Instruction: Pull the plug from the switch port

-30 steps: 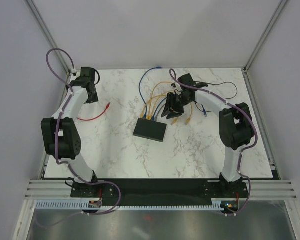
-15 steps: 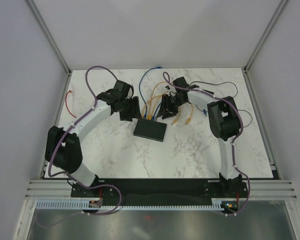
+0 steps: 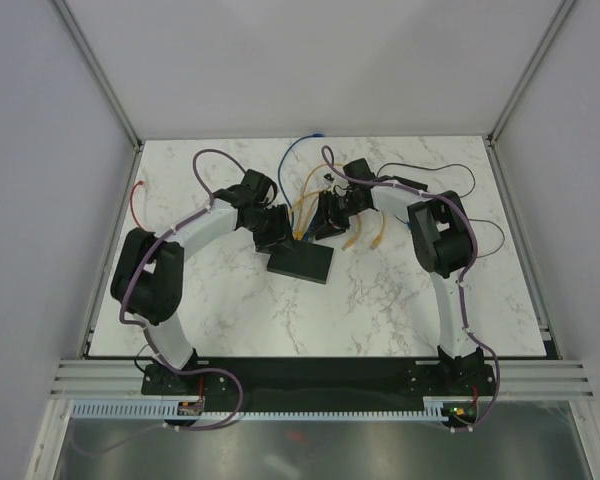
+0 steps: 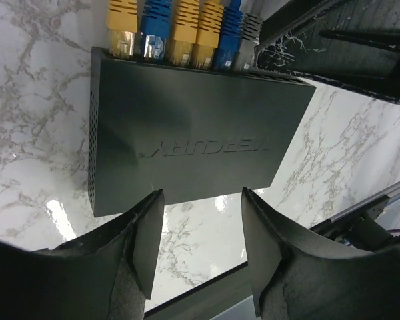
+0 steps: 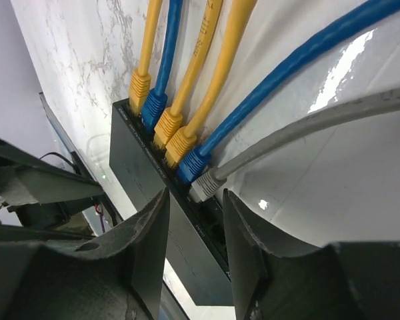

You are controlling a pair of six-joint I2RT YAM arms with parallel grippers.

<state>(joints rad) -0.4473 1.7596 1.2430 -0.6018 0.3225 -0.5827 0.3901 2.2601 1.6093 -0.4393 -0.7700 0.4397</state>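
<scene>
The switch (image 3: 300,262) is a flat black box mid-table, with several yellow, blue and grey plugs in its far edge. In the left wrist view the switch (image 4: 187,133) lies flat with the plugs along the top. My left gripper (image 3: 273,232) is open and empty, hovering over the switch's left part; its fingertips (image 4: 201,200) frame the switch's near edge. My right gripper (image 3: 325,222) is open at the port row. In the right wrist view its jaws (image 5: 195,200) stand either side of the grey plug (image 5: 210,187), the last in the row, without closing on it.
Loose yellow cable ends (image 3: 365,240) and a blue one (image 3: 408,222) lie right of the switch. A red cable (image 3: 135,200) lies at the far left. A small black adapter (image 3: 405,183) with a thin cord sits at the back right. Cables loop behind the switch.
My left arm swung from the far left corner over to the switch. My right gripper shifted slightly left toward the ports. The red cable now lies farther left.
</scene>
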